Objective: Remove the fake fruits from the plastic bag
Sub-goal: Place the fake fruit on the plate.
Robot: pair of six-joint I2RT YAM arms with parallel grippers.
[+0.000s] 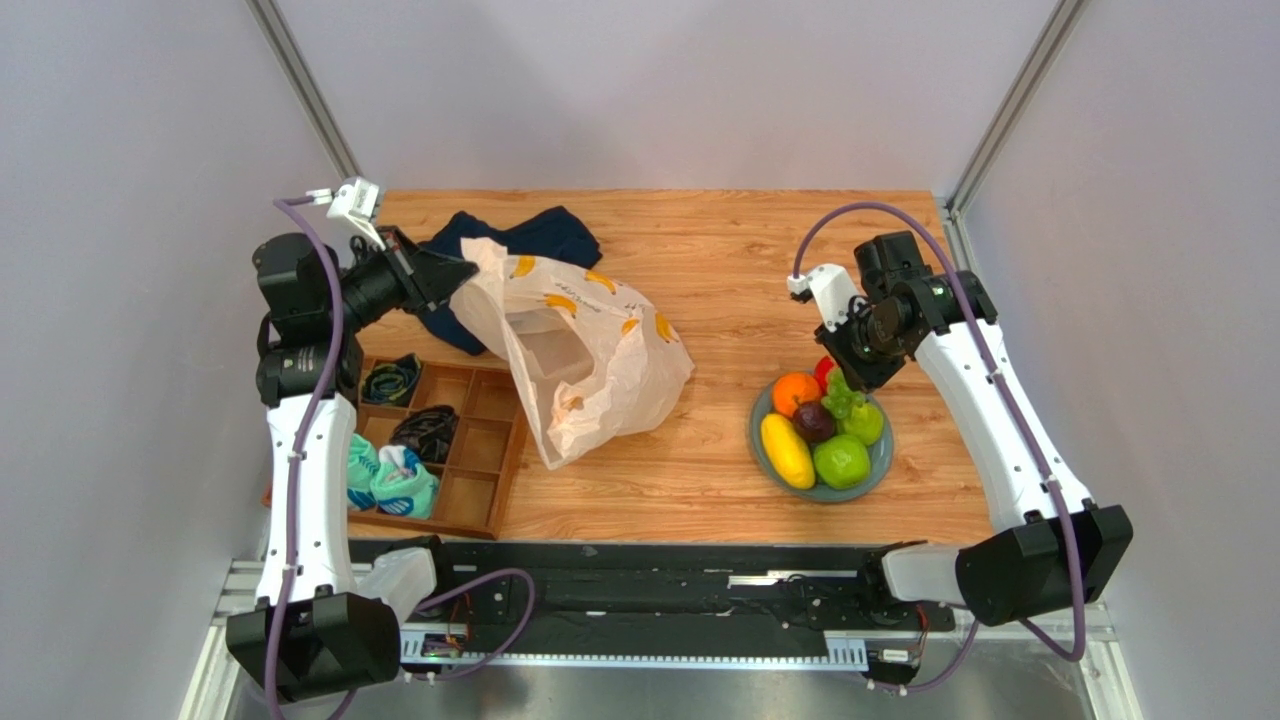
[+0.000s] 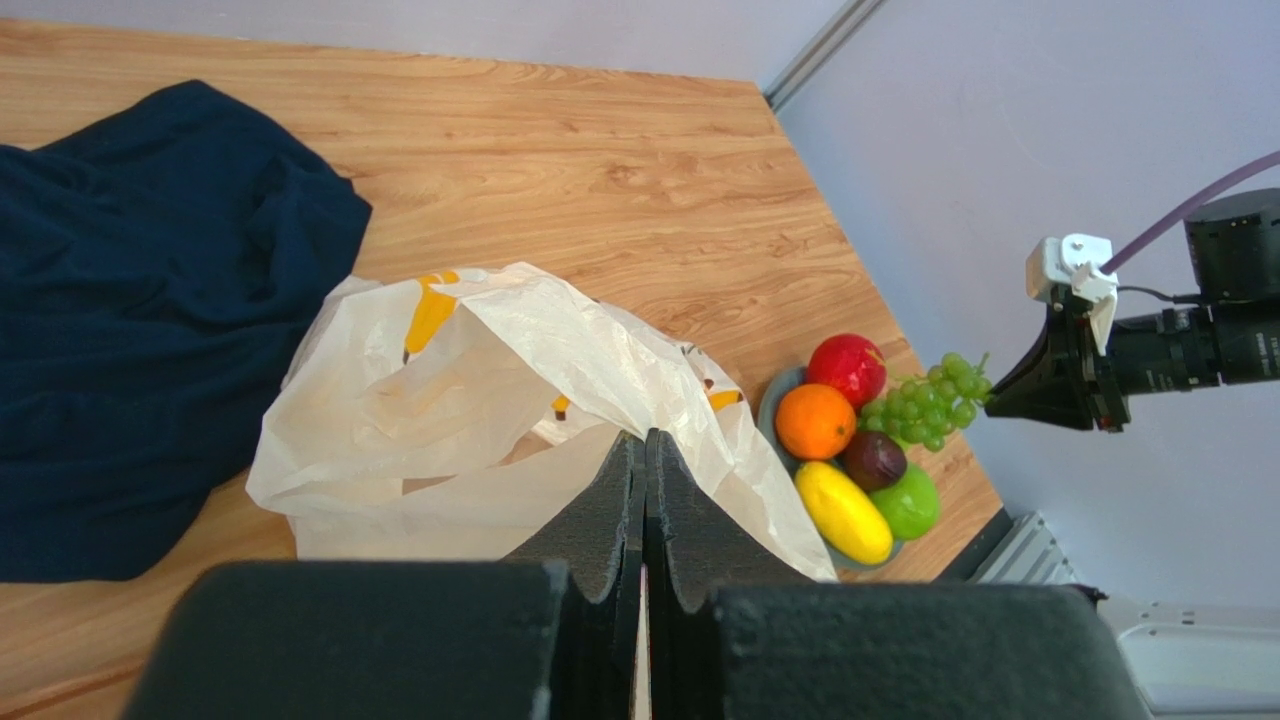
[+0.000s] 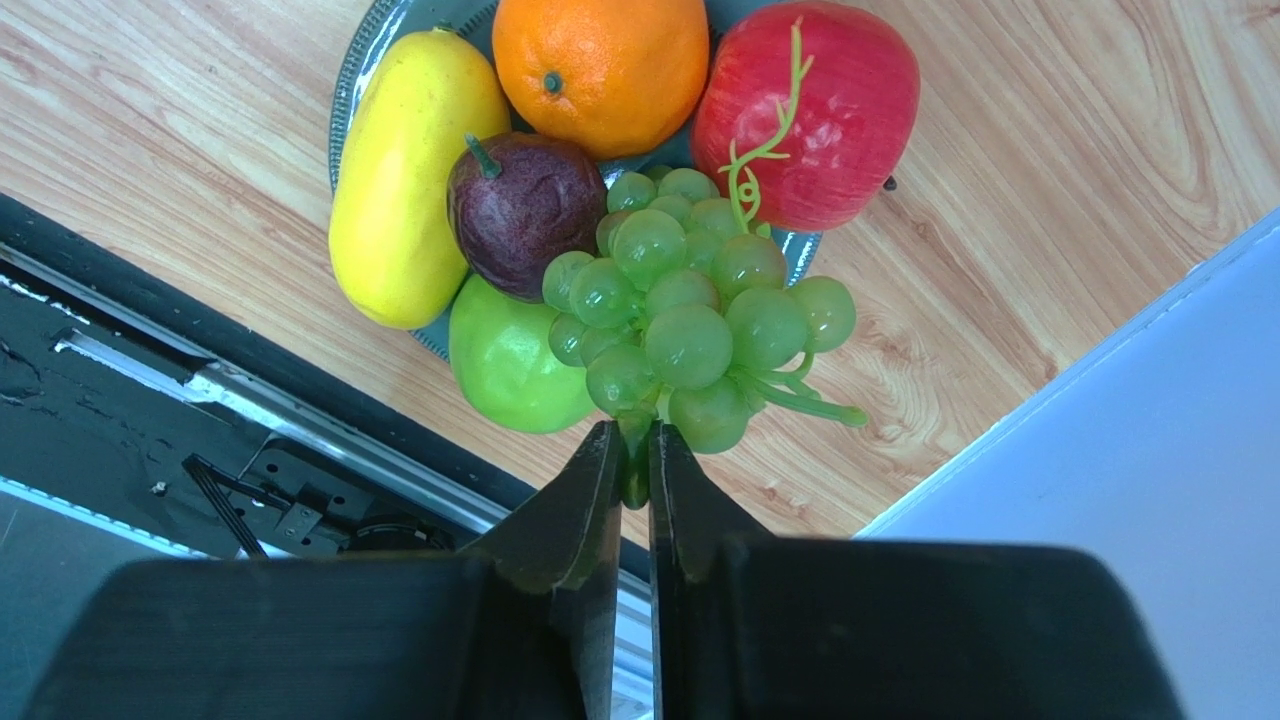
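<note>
The cream plastic bag lies crumpled at mid-table, its upper edge lifted. My left gripper is shut on that edge. I cannot see into the bag. A grey plate to the right holds an orange, a red apple, a yellow fruit, a dark plum and a green apple. The green grape bunch rests on top of them, one of its grapes pinched in my right gripper.
A dark navy cloth lies behind the bag. A wooden compartment tray at the left holds rolled teal socks and dark items. The right wall stands close beside the plate.
</note>
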